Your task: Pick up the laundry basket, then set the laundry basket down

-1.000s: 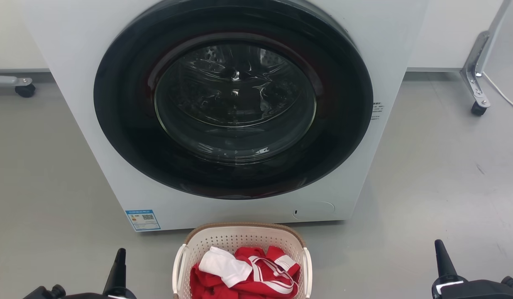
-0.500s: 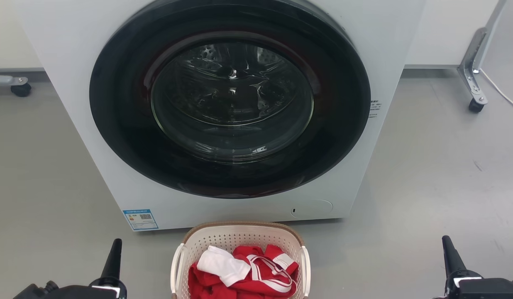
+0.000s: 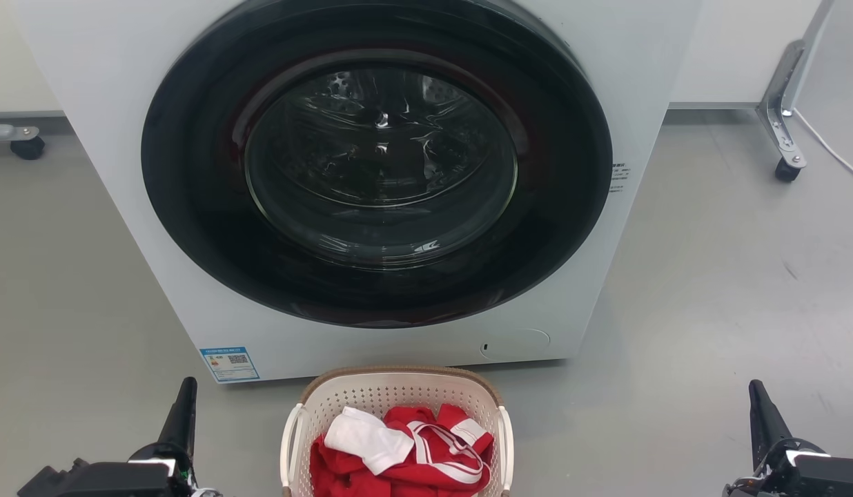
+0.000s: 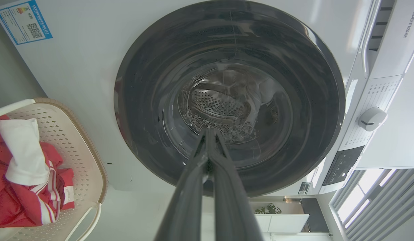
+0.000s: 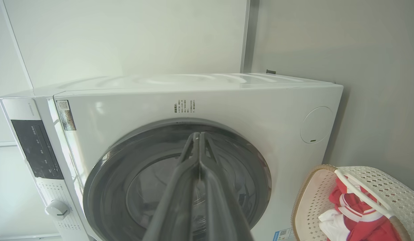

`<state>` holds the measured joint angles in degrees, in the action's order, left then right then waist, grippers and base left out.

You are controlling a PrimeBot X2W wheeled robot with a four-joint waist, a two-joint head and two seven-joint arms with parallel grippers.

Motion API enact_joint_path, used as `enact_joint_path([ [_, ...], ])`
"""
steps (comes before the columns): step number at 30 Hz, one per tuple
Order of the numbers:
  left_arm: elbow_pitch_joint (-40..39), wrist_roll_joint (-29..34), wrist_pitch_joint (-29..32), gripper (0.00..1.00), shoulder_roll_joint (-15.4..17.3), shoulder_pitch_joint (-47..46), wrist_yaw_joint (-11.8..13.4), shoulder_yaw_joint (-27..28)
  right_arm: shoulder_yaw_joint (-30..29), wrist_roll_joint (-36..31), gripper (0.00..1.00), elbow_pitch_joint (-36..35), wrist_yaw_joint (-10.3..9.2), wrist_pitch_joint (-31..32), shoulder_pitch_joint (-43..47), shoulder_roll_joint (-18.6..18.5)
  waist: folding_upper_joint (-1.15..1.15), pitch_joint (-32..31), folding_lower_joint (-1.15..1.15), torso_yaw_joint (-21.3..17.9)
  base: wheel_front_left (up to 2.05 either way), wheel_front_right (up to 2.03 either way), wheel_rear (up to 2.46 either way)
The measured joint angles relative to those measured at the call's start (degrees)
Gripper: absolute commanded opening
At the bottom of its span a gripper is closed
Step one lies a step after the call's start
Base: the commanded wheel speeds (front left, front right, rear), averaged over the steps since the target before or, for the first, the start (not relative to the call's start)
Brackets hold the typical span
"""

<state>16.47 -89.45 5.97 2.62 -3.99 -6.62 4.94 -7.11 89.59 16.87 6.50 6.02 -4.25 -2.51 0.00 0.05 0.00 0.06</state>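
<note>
The laundry basket [image 3: 399, 374] sits on the floor [image 3: 689, 310] just before the washing machine [image 3: 647, 62], between both arms, a loop handle [image 3: 286, 442] facing each side, the left end effector [image 3: 185, 397] nearer than the right end effector [image 3: 758, 400], both clenched empty, clear of it.

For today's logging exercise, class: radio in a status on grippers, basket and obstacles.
Left gripper shut, empty, left of basket. Right gripper shut, empty, right of it. Basket on floor, clothes inside. Washing machine close behind.
</note>
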Motion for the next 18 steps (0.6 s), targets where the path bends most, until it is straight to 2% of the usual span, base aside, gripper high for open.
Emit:
enact_joint_path([
  [5,0.3,-2.3,0.5,0.0,-0.2,-0.5,-0.5,0.2,-0.5,1.9,0.0,0.2,0.24,0.5,-0.6,0.0,0.0,0.1,0.0,-0.1,0.0,0.0,0.0],
  [18,0.3,-2.3,0.5,0.0,-0.2,-0.5,-0.5,0.2,-0.5,1.9,0.0,0.3,0.32,0.5,-1.0,0.0,0.0,0.1,0.0,-0.1,0.0,0.0,0.0],
])
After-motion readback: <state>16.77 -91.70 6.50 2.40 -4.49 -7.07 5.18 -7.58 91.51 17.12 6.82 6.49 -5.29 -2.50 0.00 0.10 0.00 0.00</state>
